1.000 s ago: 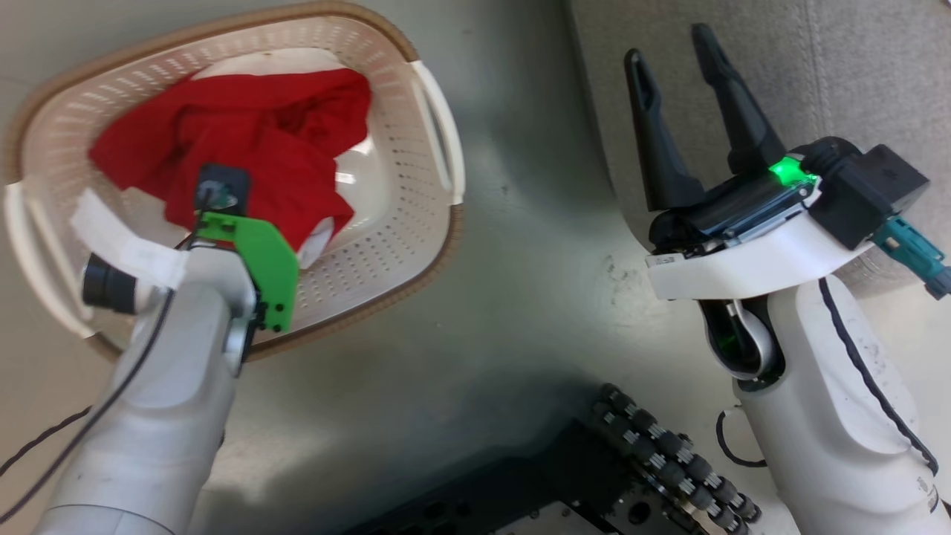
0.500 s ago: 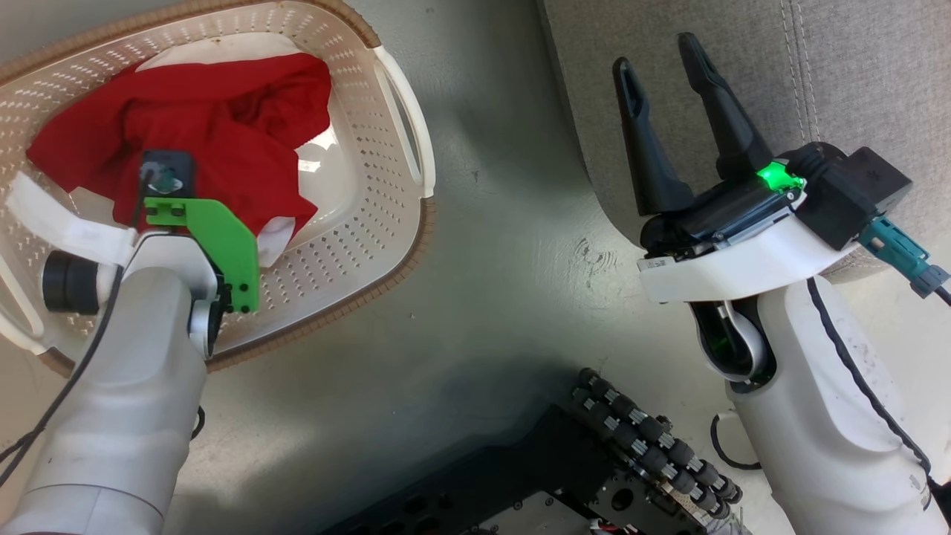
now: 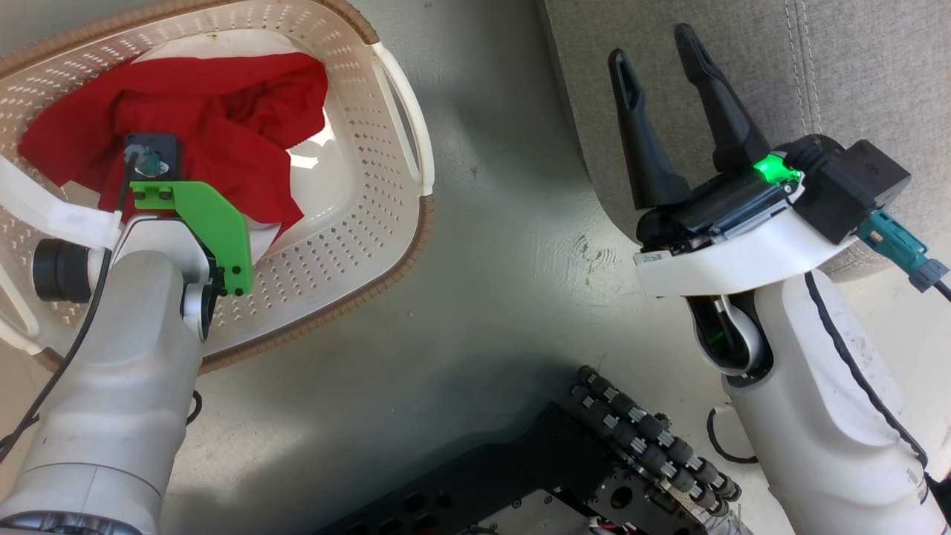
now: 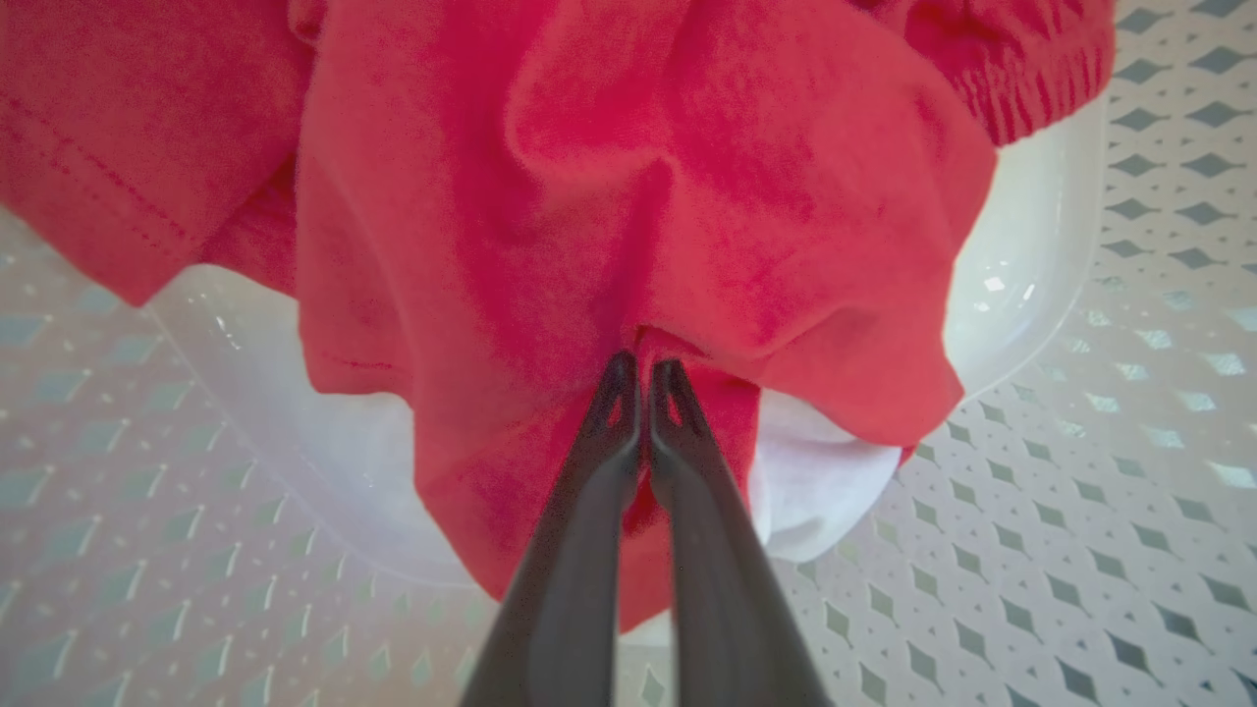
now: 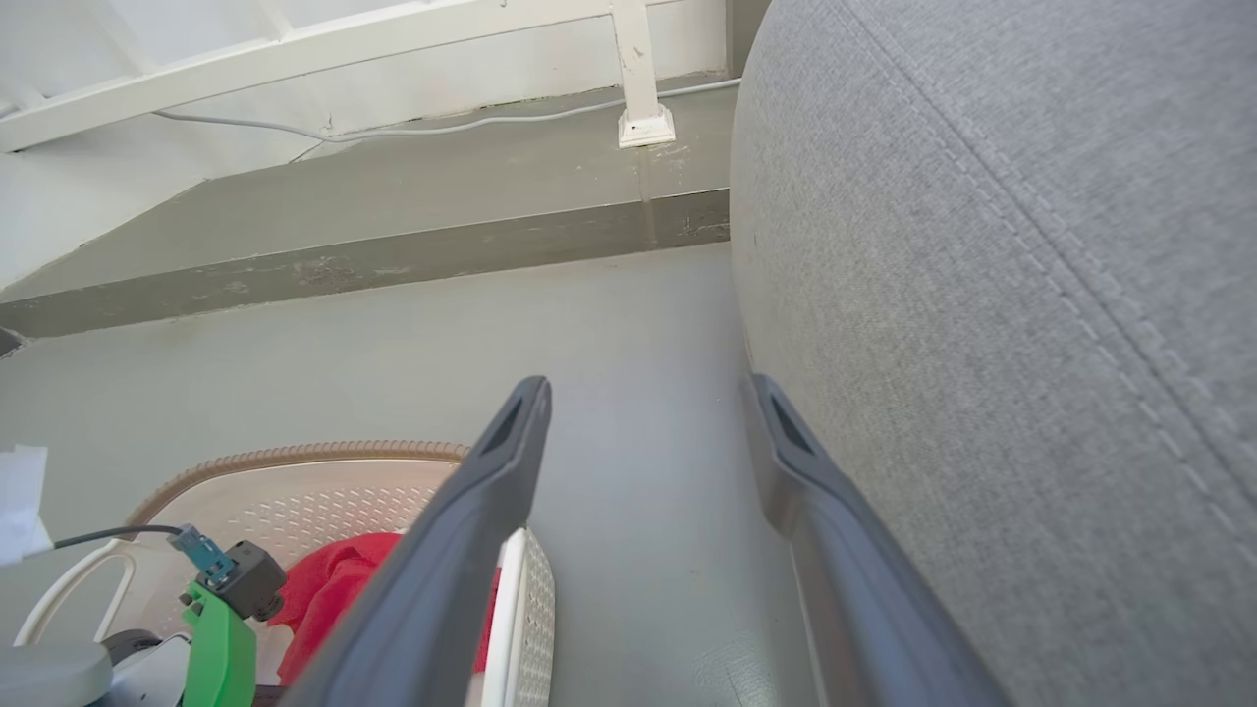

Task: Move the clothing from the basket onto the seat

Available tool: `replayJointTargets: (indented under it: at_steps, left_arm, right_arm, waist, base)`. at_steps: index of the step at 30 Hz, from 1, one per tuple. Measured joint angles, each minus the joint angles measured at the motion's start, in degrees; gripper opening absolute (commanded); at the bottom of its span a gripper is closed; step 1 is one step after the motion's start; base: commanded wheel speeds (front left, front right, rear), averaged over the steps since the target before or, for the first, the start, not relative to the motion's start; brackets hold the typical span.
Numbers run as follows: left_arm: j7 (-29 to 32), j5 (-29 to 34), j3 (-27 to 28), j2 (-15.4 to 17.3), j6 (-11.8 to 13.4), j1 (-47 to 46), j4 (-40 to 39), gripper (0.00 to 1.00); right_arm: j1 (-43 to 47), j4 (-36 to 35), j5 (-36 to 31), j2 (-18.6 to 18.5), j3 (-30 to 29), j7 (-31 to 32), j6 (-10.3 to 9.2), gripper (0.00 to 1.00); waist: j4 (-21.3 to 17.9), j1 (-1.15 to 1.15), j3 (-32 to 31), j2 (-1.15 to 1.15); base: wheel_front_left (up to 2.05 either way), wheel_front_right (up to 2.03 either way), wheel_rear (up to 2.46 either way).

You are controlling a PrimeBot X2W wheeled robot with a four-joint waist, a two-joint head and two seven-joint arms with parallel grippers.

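The red clothing (image 3: 223,111) lies bunched in the cream basket (image 3: 371,223) on the floor at the upper left of the head view. My left arm reaches down into the basket, its wrist covering the fingers there. In the left wrist view my left gripper (image 4: 643,368) is shut, its tips pinching a puckered fold of the clothing (image 4: 687,177), with a white panel beneath it and the basket's perforated wall (image 4: 1080,491) around. My right gripper (image 3: 650,43) stands open and empty over the rounded corner of the grey seat (image 3: 854,74). The right wrist view shows this gripper (image 5: 648,385) beside the seat (image 5: 982,245).
Grey floor (image 3: 483,260) separates basket and seat. My black base with its rollers (image 3: 654,446) sits at the bottom centre. Beyond the basket (image 5: 324,501), the right wrist view shows a raised step (image 5: 393,255) and a white post (image 5: 643,118).
My left gripper has shut on the red clothing. The head camera shifted, so the basket sits further left in view. The right gripper stays open in place.
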Motion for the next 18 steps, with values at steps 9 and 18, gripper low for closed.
replayJointTargets:
  at_steps: [9,18]
  left_arm:
    - [-1.96,0.0,-0.24,-0.74,-0.01,-0.42,2.47,0.0]
    - [-7.87,0.55,-2.87,-2.83,-1.71,-0.38,2.32,0.0]
  right_arm:
    - [-0.97,0.15,-0.12,0.01,-0.68,0.0,0.0,1.0]
    - [-1.05,1.8,-1.43,0.0,-1.86,-0.01,0.08,1.0]
  waist:
    - [0.69,0.0,-0.93,0.0]
    - [2.54,-0.01,-3.87,0.0]
  base:
    - [0.0,0.0,0.0]
    - [0.0,0.0,0.0]
